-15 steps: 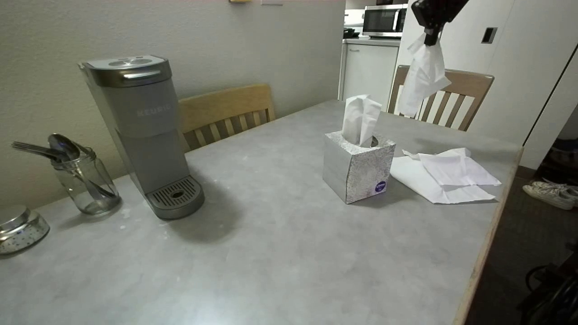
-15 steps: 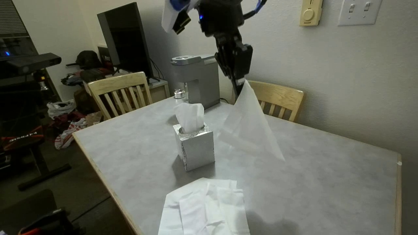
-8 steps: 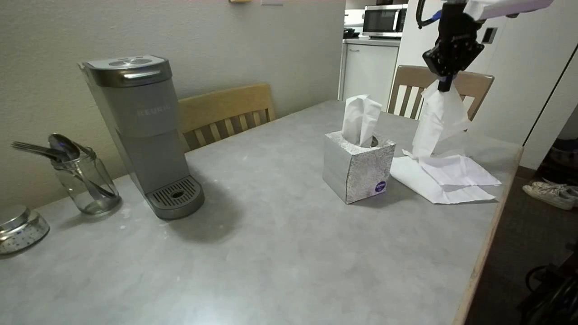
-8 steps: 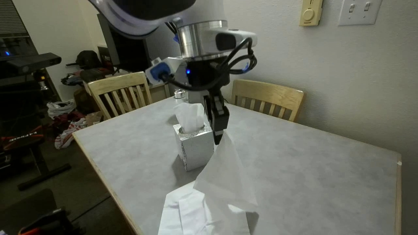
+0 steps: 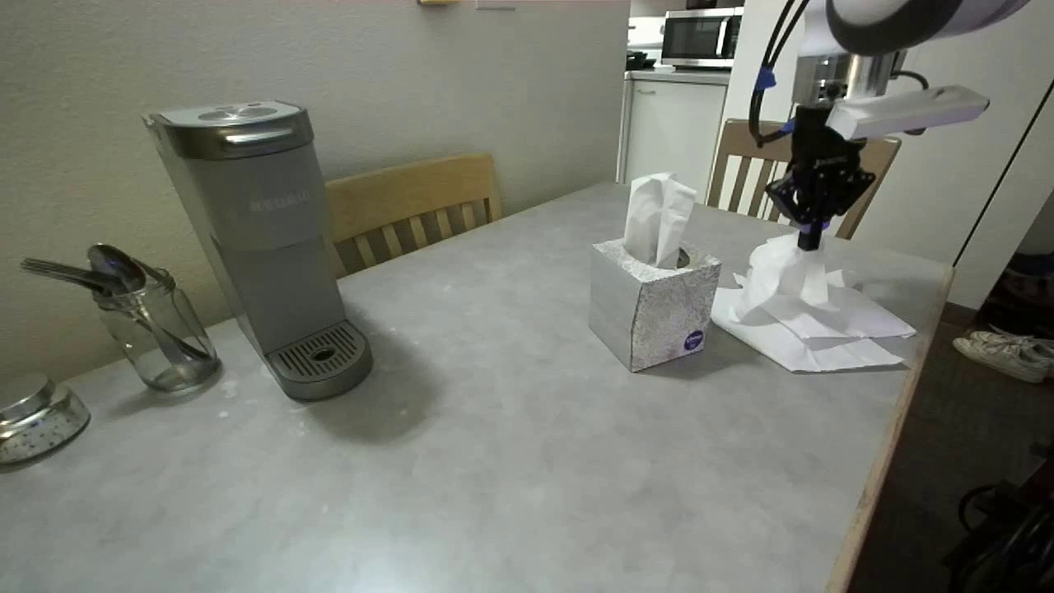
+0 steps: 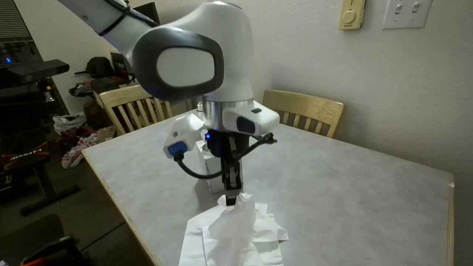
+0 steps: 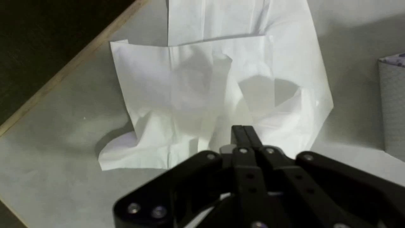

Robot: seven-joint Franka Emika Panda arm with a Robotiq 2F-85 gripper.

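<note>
Short jar [image 5: 41,427]: at the far left in an exterior view, on the table [image 5: 494,461], with a silver lid [image 5: 23,399].
Glass jar [image 5: 165,338]: next to it, standing up; a spoon [image 5: 115,265] and other metal things poke out of its top.
Coffee maker [image 5: 263,239]: tall and gray, just right of the glass jar.
Yellow chair [image 5: 416,191]: by the wall, right of the coffee maker.
Tissue box [image 5: 655,309]: near the middle, left of the hand [image 5: 810,242]; a loose tissue [image 5: 656,218] sticks up from its hole.
Crumpled tissue [image 5: 778,280]: right of the box and right under the hand. Its top touches the fingertips, and the rest slumps down in folds onto the white sheets [image 5: 856,342]. In the wrist view, one side of it reaches past the sheets, over the table.
Hand: points straight down, its two fingers [image 7: 239,136] pressed together, pinching the top of the crumpled tissue.
White sheets: lying flat in a pile below the hand, near the table's right edge.
Brown chair [image 5: 865,155]: behind the hand.
Shoes [image 5: 1009,354]: at the far right, on the floor [image 5: 947,412].
</note>
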